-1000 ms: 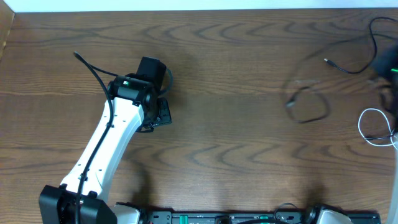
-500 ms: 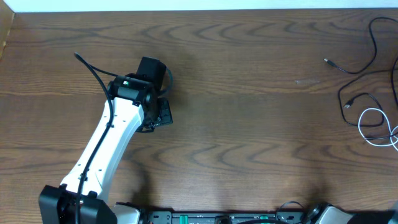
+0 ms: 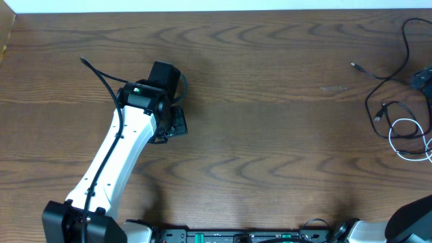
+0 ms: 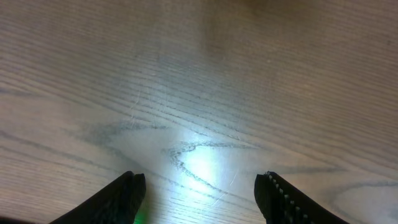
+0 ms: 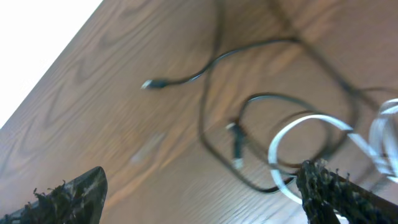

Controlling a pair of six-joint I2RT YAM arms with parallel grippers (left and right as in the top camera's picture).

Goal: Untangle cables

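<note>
The cables lie at the table's far right. One black cable (image 3: 378,73) has a small plug end pointing left. A second black cable (image 3: 385,111) loops just below it, and a white cable (image 3: 403,138) coils beside that. In the right wrist view my right gripper (image 5: 199,186) hangs open above the wood with nothing between its fingers. Ahead of it are the black loop (image 5: 249,143), the white coil (image 5: 305,127) and the plug-ended black cable (image 5: 186,78). My left gripper (image 4: 202,186) is open over bare wood, far to the left.
The left arm (image 3: 125,145) stretches from the front left corner toward the table's left middle, with its own thick black wire (image 3: 101,77) beside it. A dark part of the right arm (image 3: 412,219) shows at the front right corner. The table's back edge runs along the top.
The black loop has slid from the right middle of the table to the far right, beside the white coil. My right gripper has gone from shut to open. The left arm has not moved.
</note>
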